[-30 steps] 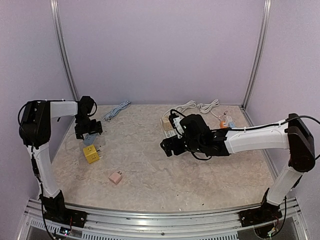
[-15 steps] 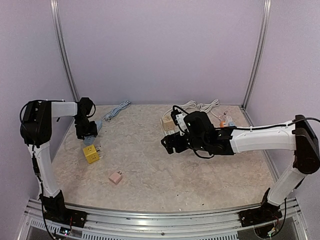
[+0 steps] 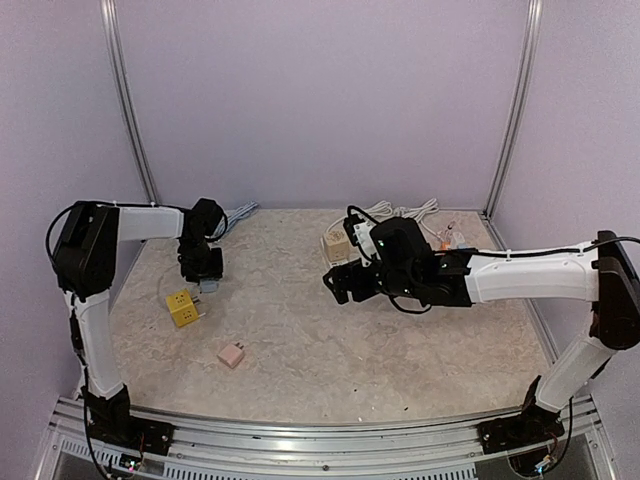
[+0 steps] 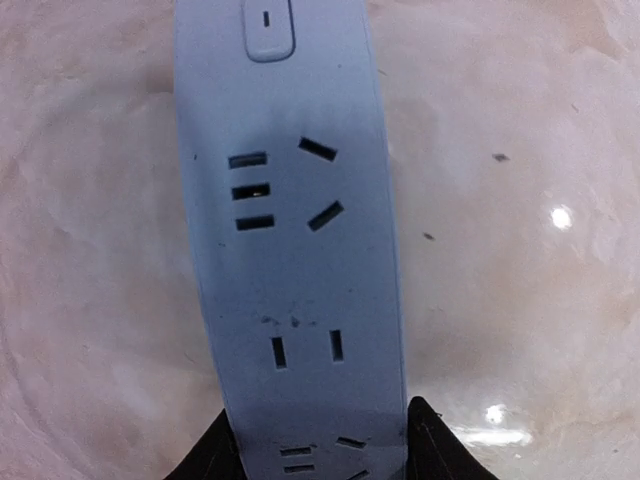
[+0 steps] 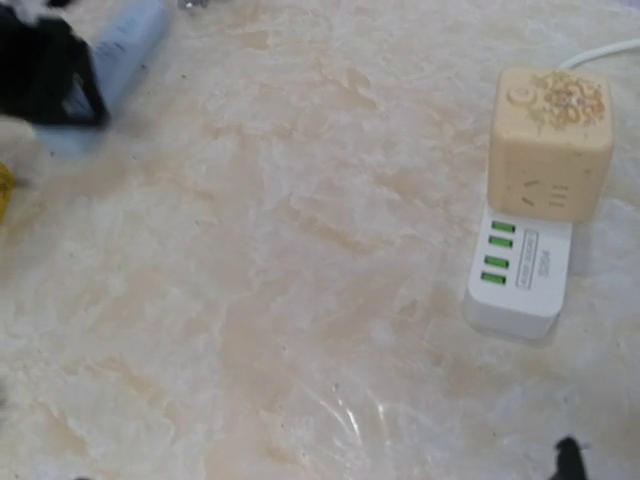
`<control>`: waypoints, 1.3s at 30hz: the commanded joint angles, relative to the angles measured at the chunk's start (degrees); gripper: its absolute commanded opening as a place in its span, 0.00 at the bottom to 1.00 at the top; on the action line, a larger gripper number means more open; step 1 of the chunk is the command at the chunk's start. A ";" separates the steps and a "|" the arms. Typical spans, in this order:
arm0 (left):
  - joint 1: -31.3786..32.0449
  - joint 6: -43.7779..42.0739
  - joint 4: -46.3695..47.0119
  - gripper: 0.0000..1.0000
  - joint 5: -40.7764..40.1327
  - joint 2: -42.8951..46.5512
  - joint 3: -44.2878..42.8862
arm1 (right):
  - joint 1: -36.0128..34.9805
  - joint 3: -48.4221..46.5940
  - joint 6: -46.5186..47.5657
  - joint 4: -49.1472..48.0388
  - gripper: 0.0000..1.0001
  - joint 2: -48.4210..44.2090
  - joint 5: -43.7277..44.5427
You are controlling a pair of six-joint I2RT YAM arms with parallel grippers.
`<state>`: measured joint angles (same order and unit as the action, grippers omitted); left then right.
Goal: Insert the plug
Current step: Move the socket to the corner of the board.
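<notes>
Left wrist view. The left pincer [image 4: 320, 458] is clamped on the near end of a pale blue power strip [image 4: 290, 250]. Its two dark fingertips [image 4: 215, 462] press the strip's long edges, one on each side, with the socket face turned up toward the camera. Gripping across the narrow width appears meant to leave every socket uncovered for a plug. Ahead of the fingers the strip runs out over the marbled table [image 4: 520, 150]; whether it rests there or hangs just above cannot be told. No writing is legible: past the sockets, a rounded switch [image 4: 268, 25] carries only a short dash.

Top external view. Just beside the left pincer, to its left and nearer the robot, lies a yellow cube plug [image 3: 181, 307]. Farther toward the robot lies a small pink plug [image 3: 232, 354]. Either may be the plug to insert; neither is held, and both lie apart from the strip. The right pincer [image 3: 338, 287], well to the right of the left one, hovers with fingers apart and empty, probably free to fetch a plug.

Right wrist view. Ahead and to the right of the right pincer, a white USB charger [image 5: 518, 272] with four green ports bears grey print too small to read. A beige cube socket [image 5: 552, 140] sits at its far end, touching or standing on it. Its top is patterned, with no readable words.
</notes>
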<state>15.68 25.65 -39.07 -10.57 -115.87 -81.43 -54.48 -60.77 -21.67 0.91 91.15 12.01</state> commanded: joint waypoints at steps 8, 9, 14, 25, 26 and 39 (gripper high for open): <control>16.07 10.71 1.97 0.35 7.58 3.46 7.05 | -0.10 -2.78 0.96 2.14 0.96 0.11 0.43; 16.72 11.46 2.02 0.34 7.43 4.23 8.07 | -0.06 -2.70 0.93 2.12 0.96 0.16 0.46; 19.78 14.10 1.80 0.31 5.34 9.64 13.53 | -0.10 -2.25 0.84 1.50 0.96 0.46 0.01; 20.48 12.01 -4.18 0.53 -2.08 14.58 14.83 | -0.09 -3.12 1.05 1.35 0.96 1.75 -0.90; 20.40 12.05 -4.48 0.61 -2.43 15.01 14.69 | -0.09 -3.00 1.08 1.44 0.96 1.57 -0.71; 15.36 1.47 -21.02 0.99 0.52 31.42 6.16 | 0.15 -2.51 4.42 0.60 0.98 0.15 0.26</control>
<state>33.47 33.74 -50.00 -12.60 -88.77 -70.59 -54.48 -62.46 -19.25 1.96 92.23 11.77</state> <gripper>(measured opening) 0.989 0.976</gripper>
